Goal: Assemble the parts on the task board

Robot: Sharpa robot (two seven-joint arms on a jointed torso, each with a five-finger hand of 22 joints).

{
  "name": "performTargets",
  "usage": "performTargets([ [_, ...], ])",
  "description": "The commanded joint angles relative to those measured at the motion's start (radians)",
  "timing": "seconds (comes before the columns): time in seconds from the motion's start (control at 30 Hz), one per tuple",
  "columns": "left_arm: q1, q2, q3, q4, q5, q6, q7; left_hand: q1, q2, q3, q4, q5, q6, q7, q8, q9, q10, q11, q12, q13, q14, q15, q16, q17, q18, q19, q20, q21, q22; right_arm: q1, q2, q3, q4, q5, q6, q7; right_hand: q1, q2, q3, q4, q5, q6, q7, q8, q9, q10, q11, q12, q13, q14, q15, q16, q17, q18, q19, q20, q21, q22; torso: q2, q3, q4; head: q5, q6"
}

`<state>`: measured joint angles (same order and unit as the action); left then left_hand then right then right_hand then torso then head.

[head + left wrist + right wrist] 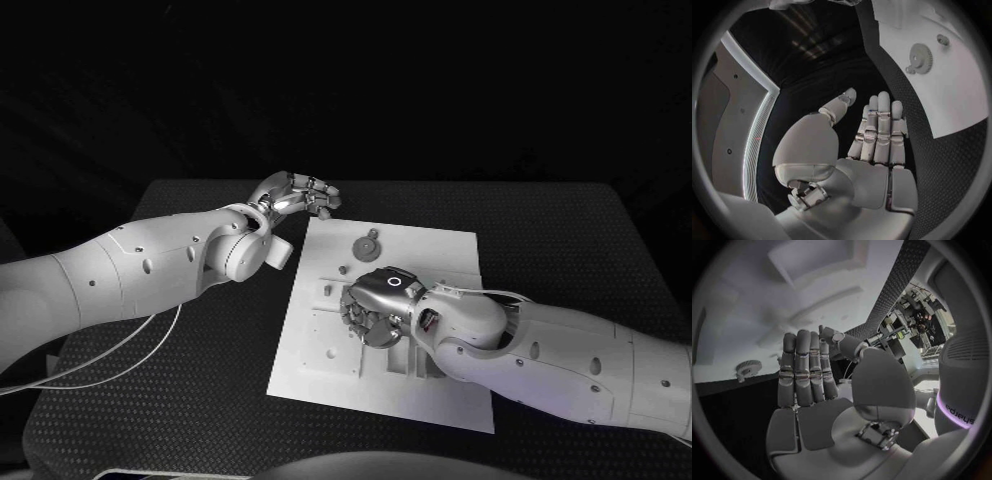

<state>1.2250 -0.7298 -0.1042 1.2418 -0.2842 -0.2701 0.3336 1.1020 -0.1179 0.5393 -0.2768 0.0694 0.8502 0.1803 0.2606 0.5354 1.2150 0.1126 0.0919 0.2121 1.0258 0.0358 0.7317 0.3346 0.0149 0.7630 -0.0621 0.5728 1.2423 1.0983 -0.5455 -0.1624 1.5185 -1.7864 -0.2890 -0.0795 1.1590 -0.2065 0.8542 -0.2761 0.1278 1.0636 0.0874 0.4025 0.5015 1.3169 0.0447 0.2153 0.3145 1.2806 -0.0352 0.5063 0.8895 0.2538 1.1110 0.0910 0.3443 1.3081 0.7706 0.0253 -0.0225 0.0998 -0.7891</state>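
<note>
The right robot hand [378,305] is low over the middle of the task board [433,250], which lies in the centre of the tabletop [577,230]. Its fingers [804,370] are curled and close together; whether it holds a part I cannot tell. Farther away on the board lies a gear part [369,243]. Beyond the board's far left corner, the left robot hand [299,195] hangs released, holding nothing

One word can be read: "sharpa", in dark letters on the right arm's white wrist casing [962,412]. Nothing on the task board [433,250] is legible.
</note>
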Motion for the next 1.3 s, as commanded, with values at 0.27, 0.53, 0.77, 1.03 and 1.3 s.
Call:
performTargets([
  [0.27, 0.002, 0.002, 0.001, 0.000, 0.006, 0.002, 0.010, -0.007, -0.001, -0.005, 0.004, -0.004, -0.004, -0.001, 0.001, 0.002, -0.008, 0.000, -0.002, -0.002, 0.003, 0.007, -0.006, 0.003, 0.010, 0.002, 0.005, -0.004, 0.002, -0.012, 0.003, -0.002, 0.000, -0.017, 0.014, 0.008, -0.006, 0.008, -0.001, -0.004, 0.004, 0.004, 0.002, 0.004, 0.002, 0.002, -0.001, -0.005, 0.003, 0.004, -0.003, -0.007, 0.002, 0.008, 0.007, 0.001, 0.001, 0.014, 0.001, -0.0003, 0.0008, 0.004, -0.008],
  [0.53, 0.002, 0.002, 0.001, 0.000, 0.006, 0.003, 0.009, -0.007, -0.002, -0.005, 0.004, -0.004, -0.004, -0.001, 0.001, 0.002, -0.009, 0.000, -0.002, -0.002, 0.002, 0.007, -0.007, 0.003, 0.010, 0.002, 0.005, -0.004, 0.003, -0.013, 0.003, -0.003, -0.003, -0.019, 0.026, 0.005, -0.007, 0.009, -0.002, -0.005, 0.005, 0.004, 0.002, 0.003, 0.003, 0.003, -0.002, -0.005, 0.004, 0.005, -0.003, -0.007, 0.003, 0.008, 0.008, 0.000, 0.001, 0.015, 0.000, -0.0012, 0.0004, 0.006, -0.009],
  [0.77, 0.002, 0.001, 0.001, 0.000, 0.007, 0.002, 0.009, -0.007, -0.001, -0.005, 0.005, -0.004, -0.004, -0.001, 0.001, 0.002, -0.009, 0.000, -0.002, -0.002, 0.002, 0.007, -0.008, 0.004, 0.010, 0.002, 0.005, -0.005, 0.003, -0.013, 0.007, -0.006, -0.016, -0.017, 0.038, 0.008, -0.008, 0.009, -0.003, -0.005, 0.006, 0.004, 0.001, 0.003, 0.004, 0.003, -0.002, -0.006, 0.006, 0.006, -0.003, -0.008, 0.004, 0.008, 0.009, 0.000, 0.001, 0.015, 0.000, -0.0004, -0.0002, 0.006, -0.008],
  [1.03, 0.002, 0.001, 0.001, 0.000, 0.007, 0.004, 0.008, -0.008, -0.002, -0.005, 0.005, -0.004, -0.006, 0.000, 0.001, 0.002, -0.010, 0.000, -0.003, -0.003, 0.002, 0.007, -0.009, 0.005, 0.010, 0.002, 0.006, -0.006, 0.004, -0.013, 0.008, -0.009, -0.024, -0.020, 0.040, 0.006, -0.009, 0.010, -0.003, -0.005, 0.008, 0.004, 0.002, 0.003, 0.005, 0.003, -0.002, -0.007, 0.007, 0.006, -0.003, -0.008, 0.004, 0.008, 0.009, 0.000, 0.001, 0.015, 0.000, 0.0000, -0.0001, 0.009, -0.013],
  [1.3, 0.002, 0.000, 0.001, 0.000, 0.007, 0.004, 0.008, -0.008, -0.002, -0.005, 0.005, -0.004, -0.007, 0.000, 0.001, 0.002, -0.010, 0.000, -0.003, -0.003, 0.002, 0.007, -0.009, 0.006, 0.010, 0.001, 0.006, -0.006, 0.004, -0.013, 0.011, -0.016, -0.025, -0.020, 0.043, 0.007, -0.009, 0.010, -0.003, -0.006, 0.008, 0.004, 0.002, 0.002, 0.006, 0.003, -0.002, -0.007, 0.008, 0.006, -0.003, -0.009, 0.005, 0.008, 0.009, 0.000, 0.001, 0.015, 0.000, -0.0005, -0.0002, 0.008, -0.014],
])
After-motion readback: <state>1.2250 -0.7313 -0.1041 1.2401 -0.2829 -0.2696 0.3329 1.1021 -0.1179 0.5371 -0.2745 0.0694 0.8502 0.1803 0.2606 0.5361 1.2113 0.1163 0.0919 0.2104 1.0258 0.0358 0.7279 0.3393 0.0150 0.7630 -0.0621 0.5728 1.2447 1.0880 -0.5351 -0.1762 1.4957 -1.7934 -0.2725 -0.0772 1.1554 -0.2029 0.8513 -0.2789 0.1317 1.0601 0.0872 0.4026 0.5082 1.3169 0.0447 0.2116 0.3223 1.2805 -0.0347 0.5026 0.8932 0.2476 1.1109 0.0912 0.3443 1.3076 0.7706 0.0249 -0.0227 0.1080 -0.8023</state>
